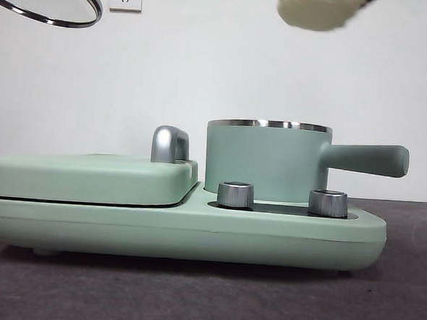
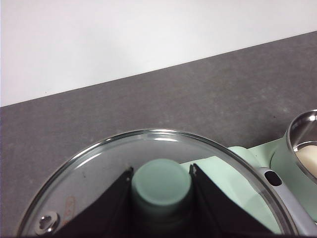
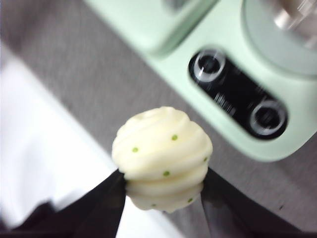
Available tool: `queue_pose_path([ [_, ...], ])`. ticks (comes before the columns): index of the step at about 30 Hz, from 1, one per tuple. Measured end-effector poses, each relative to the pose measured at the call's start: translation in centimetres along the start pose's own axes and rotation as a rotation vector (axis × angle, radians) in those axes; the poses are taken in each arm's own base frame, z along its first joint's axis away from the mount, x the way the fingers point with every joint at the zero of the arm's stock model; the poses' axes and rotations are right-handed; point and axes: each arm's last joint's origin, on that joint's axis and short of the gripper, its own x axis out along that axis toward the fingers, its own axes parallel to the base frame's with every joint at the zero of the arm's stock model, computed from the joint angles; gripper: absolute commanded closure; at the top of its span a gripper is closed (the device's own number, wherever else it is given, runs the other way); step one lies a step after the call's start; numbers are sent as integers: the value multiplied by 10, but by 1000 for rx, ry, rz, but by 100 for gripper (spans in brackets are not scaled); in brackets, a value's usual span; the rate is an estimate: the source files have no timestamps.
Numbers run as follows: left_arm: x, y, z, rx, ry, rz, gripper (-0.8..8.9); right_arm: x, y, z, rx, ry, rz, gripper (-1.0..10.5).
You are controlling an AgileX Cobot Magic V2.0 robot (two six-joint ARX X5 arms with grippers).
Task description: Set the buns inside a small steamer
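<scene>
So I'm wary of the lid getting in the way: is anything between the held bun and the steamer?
Nothing visible: the left gripper holds the glass lid aside, leaving the steamer open below the ridged bun.

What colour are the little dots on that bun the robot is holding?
Green dots on a cream-white, ridged bun, seen best in the right wrist view, between the right gripper fingers.

Matt mint-green finish on the small steamer (image 1: 265, 162), capped by a bright polished steel rim. Its glass lid (image 2: 148, 173) is clear and glossy with a metal band round the edge and a smooth matt green knob (image 2: 162, 181). The ridged bun (image 3: 162, 156) looks soft and doughy, cream-white, flecked green. Two brushed-metal dials (image 1: 235, 194) shine on the matt plastic base (image 1: 180, 230). The chrome handle (image 1: 169, 143) gleams. The table (image 1: 190, 296) is dark grey and dull.
</scene>
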Motion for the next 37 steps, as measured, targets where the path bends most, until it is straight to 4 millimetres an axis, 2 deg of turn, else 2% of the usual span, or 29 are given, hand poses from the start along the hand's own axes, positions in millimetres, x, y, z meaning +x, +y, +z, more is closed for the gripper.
queue_pose_path([
  [4,0,0,-1,-1,12,-1,803,6,-18,31,53,-10,-41,730],
  [11,0,0,-2,-2,22,-2,803,38,-57,89,87,-33,-96,730],
  [17,0,0,-2,-2,22,-2,803,56,-87,119,108,-44,-174,730],
  [25,0,0,-2,-2,21,-2,803,82,-120,125,150,23,-199,730],
  [31,0,0,-2,-1,20,-2,803,93,-125,126,148,45,-200,730],
  [37,0,0,-1,0,13,-1,803,120,-134,127,160,108,-199,722],
])
